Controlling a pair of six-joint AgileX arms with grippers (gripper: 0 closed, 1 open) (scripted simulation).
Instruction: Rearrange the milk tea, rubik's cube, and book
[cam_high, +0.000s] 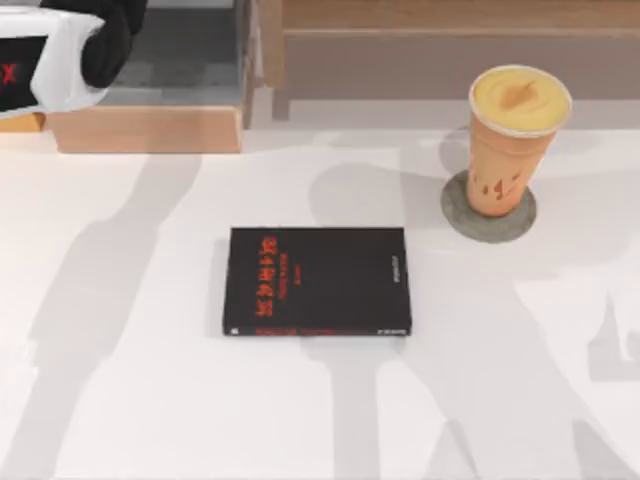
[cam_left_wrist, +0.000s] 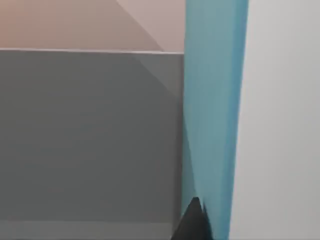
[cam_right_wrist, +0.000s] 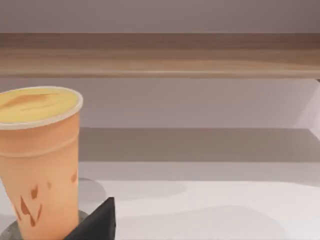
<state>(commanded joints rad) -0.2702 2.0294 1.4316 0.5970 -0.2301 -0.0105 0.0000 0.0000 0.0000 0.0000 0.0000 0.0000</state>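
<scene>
- Milk tea (cam_high: 512, 140) stands upright on a flat grey disc (cam_high: 489, 214) at the far right of the desk (cam_high: 150, 400) in the top view. A black book with red lettering (cam_high: 317, 281) lies flat near the middle, well apart from the cup. The left arm (cam_high: 60, 55) sits at the far left corner, beside a wooden shelf unit (cam_high: 150, 125).
- Left wrist view: a teal-blue panel (cam_left_wrist: 212, 115) runs upright beside a grey panel (cam_left_wrist: 90, 135). One dark fingertip (cam_left_wrist: 192, 220) of the left tool touches it; I cannot tell whether the tool grips it. A book is stiff and fairly heavy, best pinched across its thickness.
- Right wrist view: the milk tea (cam_right_wrist: 37, 160) is close, a dark fingertip (cam_right_wrist: 97, 222) of the right tool just beside its base. Whether that tool is wide or narrow, I cannot tell. The tapered cup looks light, smooth and tippy; take it mid-wall.
</scene>
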